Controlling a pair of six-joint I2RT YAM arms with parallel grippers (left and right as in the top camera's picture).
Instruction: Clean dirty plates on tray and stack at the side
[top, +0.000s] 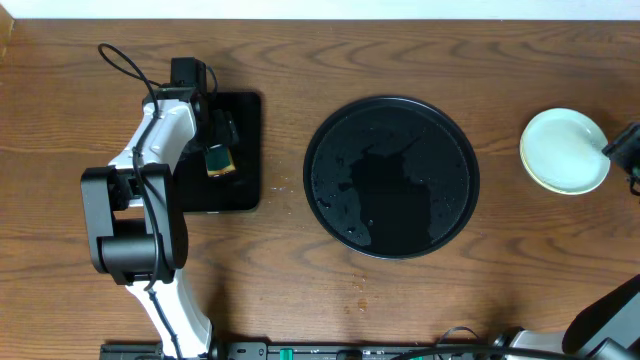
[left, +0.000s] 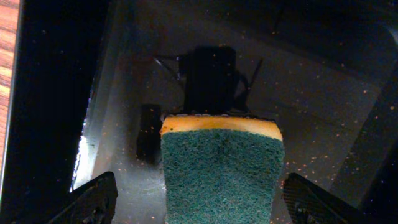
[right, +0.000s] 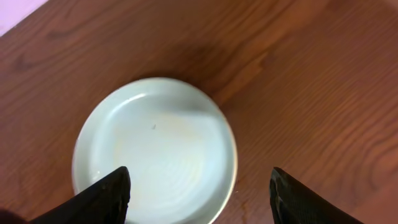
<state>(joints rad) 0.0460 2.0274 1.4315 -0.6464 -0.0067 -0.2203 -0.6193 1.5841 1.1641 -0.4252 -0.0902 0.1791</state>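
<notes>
The right gripper (right: 199, 200) hung with its two fingers spread wide and nothing clasped between them. In its wrist view one finger (right: 99, 198) overlapped the near edge of a plate (right: 155, 149). The other finger showed over bare worktop (right: 311, 74), off the plate's rim. Neither finger touched anything.

By count there were one round black tray (top: 391, 108), one plate face in sight, one smaller rectangular black tray (top: 245, 110), one sponge (top: 221, 160) and two grippers. The plate was pale mint. It sat on the worktop well to the right of the round tray, about level with the tray's upper half, and just beside the right gripper. Whether more plates lay beneath it could not be told. The round tray's floor was wet, with scattered droplets.

The left gripper (left: 205, 202) was on the far side of the round tray, over the rectangular tray. Its fingers stood at full spread, with a visible gap on each side of the sponge. The sponge lay green side up with a yellow layer beneath, resting between them without being gripped.
</notes>
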